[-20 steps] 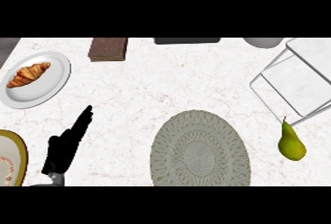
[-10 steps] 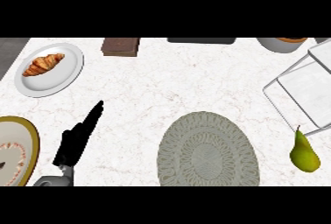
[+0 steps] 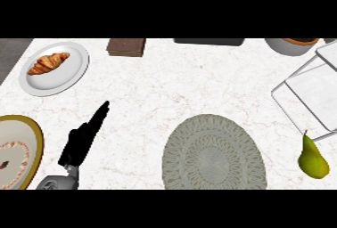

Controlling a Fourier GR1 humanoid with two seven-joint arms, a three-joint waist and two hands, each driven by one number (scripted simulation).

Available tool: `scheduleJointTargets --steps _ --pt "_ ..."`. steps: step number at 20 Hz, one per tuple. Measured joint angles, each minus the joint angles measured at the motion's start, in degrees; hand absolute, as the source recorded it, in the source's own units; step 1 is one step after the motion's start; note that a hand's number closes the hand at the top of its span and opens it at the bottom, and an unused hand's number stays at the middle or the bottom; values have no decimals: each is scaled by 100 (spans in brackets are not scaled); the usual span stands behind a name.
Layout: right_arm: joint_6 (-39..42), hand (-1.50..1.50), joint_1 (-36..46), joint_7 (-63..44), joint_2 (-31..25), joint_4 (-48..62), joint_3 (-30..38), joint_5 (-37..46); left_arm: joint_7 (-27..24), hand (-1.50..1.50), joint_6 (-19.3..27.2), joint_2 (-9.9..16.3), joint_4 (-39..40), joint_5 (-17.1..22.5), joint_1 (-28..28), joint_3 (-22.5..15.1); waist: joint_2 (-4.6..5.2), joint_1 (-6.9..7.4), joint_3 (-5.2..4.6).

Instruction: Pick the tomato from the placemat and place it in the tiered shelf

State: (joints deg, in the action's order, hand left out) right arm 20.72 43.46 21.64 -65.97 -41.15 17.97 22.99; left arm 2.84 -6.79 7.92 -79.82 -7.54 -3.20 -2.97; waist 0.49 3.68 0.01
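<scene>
Head view has shifted left: left hand (image 3: 84, 139) fingers straight, placemat (image 3: 214, 153) further right, pear (image 3: 313, 159) beside it.

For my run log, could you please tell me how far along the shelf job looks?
Done: the tomato is off the placemat; the tiered shelf shows no item in its visible part. In hand: nothing; the left robot hand is open over the counter, left of the placemat. Left: at most placing the tomato in the shelf. No tomato shows; the placemat is bare, with a pear to its right.
</scene>
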Motion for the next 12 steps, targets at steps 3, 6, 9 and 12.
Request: scheduleJointTargets --steps 3,6,9,12 --pt "-139 150 414 60 125 257 -286 331 -28 0 3 10 9 -1 5 27 -22 -7 -26" --pt "-231 150 758 85 287 495 -520 612 -2 0 -16 35 27 17 -29 70 -40 -30 -45" --pt "-304 150 1022 67 488 725 -697 832 31 0 -14 2 15 19 -36 54 -54 -31 -67" --pt "-289 150 1227 104 690 896 -859 1005 8 0 -45 44 60 31 -54 93 -71 -36 -94"
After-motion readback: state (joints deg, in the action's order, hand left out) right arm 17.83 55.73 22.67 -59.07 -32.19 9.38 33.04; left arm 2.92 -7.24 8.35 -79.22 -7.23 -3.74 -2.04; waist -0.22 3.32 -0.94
